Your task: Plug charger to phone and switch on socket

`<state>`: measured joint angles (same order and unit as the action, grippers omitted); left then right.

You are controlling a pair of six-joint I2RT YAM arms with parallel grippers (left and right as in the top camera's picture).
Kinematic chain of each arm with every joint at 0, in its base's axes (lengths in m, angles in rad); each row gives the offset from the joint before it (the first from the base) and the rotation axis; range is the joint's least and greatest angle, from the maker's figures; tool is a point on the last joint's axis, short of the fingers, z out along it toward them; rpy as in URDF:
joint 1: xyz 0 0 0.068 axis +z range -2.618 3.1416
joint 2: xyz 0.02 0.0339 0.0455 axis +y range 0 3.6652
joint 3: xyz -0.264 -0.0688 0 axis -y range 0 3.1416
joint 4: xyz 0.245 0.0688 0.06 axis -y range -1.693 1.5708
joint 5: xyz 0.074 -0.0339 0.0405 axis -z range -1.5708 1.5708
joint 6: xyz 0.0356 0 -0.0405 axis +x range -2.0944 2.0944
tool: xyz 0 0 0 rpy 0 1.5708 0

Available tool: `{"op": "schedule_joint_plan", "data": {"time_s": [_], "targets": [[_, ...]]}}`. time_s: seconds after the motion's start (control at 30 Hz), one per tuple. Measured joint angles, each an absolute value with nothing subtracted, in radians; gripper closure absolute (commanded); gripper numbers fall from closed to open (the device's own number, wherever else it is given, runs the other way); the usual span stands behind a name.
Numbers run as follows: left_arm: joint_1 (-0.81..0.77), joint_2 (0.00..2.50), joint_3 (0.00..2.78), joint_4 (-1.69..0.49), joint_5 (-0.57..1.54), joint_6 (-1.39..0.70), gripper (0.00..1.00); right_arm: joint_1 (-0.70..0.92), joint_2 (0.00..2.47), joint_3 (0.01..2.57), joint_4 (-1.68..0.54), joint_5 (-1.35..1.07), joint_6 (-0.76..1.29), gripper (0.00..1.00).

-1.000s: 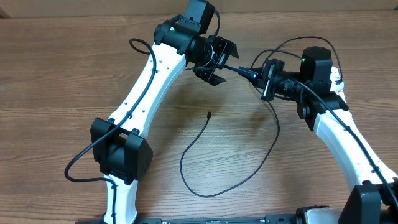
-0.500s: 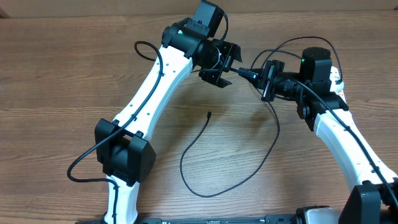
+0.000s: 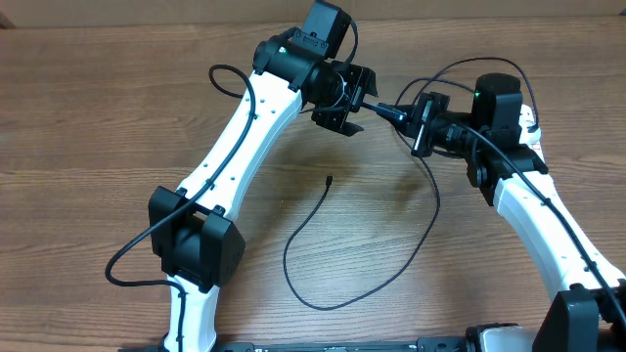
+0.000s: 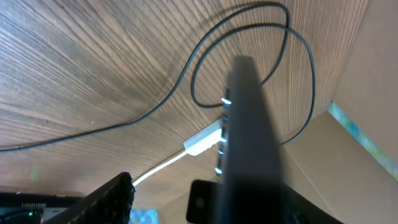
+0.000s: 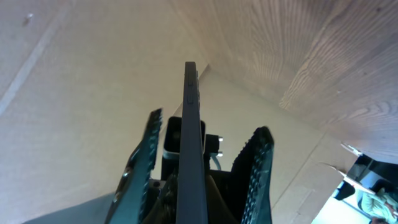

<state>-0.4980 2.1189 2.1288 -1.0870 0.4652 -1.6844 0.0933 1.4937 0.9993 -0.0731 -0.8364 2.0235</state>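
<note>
Dark-edged slim phone (image 5: 190,143) held between two grippers
Right gripper (image 3: 416,119) clamps it edge-on; left gripper (image 3: 350,96), jaws apart around its far end, should centre squarely before closing.

Table (image 3: 98,127): brown wood-grain top, matte, evenly lit, filling nearly all of the overhead view. Wall panel (image 3: 117,8): plain beige (cardboard-like), standing along the table's far edge; beige panels meet at a corner in the right wrist view.
</note>
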Motion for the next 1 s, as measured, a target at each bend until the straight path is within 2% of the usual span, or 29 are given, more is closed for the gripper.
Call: {"op": "schedule_joint_plan", "data": {"time_s": [0.1, 0.5, 1.0], "targets": [[-0.498, 2.119, 2.129, -1.087, 0.446, -1.684, 0.39, 0.093, 1.494, 0.999, -0.041, -0.838, 2.024, 0.96], [-0.498, 2.119, 2.129, -1.084, 0.425, -1.680, 0.46, 0.093, 1.496, 0.999, -0.024, -0.843, 2.024, 0.96], [-0.498, 2.119, 2.129, -1.079, 0.417, -1.676, 0.62, 0.094, 1.497, 0.999, -0.029, -0.872, 2.024, 0.96]]}}
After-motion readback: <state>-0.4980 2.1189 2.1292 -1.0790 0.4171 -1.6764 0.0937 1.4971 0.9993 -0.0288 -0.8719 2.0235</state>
